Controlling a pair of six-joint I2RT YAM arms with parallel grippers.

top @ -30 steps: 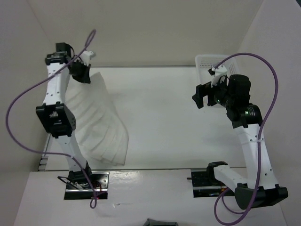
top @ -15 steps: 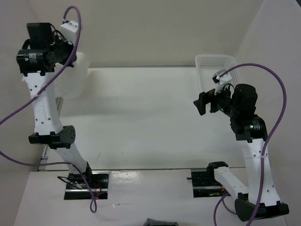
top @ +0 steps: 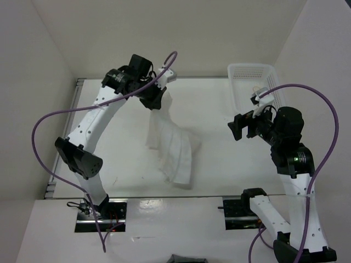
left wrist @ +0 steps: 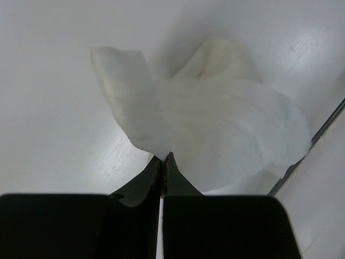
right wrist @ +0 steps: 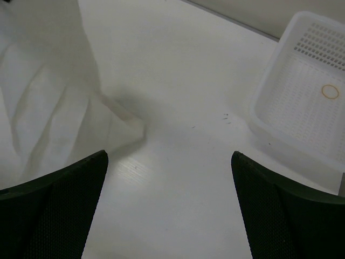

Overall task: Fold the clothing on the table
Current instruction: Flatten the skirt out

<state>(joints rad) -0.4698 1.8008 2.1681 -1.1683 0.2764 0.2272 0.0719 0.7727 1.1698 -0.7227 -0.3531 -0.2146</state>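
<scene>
Left jaws clamped on clothing (top: 172, 144) | right jaws apart, tips in view | basket (top: 250, 66) partly hidden

The clothing (top: 173, 148) is white with pleat lines, the table (top: 219, 164) plain white, the basket (top: 249, 66) white lattice.

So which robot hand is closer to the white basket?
Right. The right hand hangs open just on the near side of the basket; the left hand is far across the table, pinching the clothing.

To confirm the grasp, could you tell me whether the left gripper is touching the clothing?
Touching: in the left wrist view, the left gripper is shut on the clothing.
</scene>
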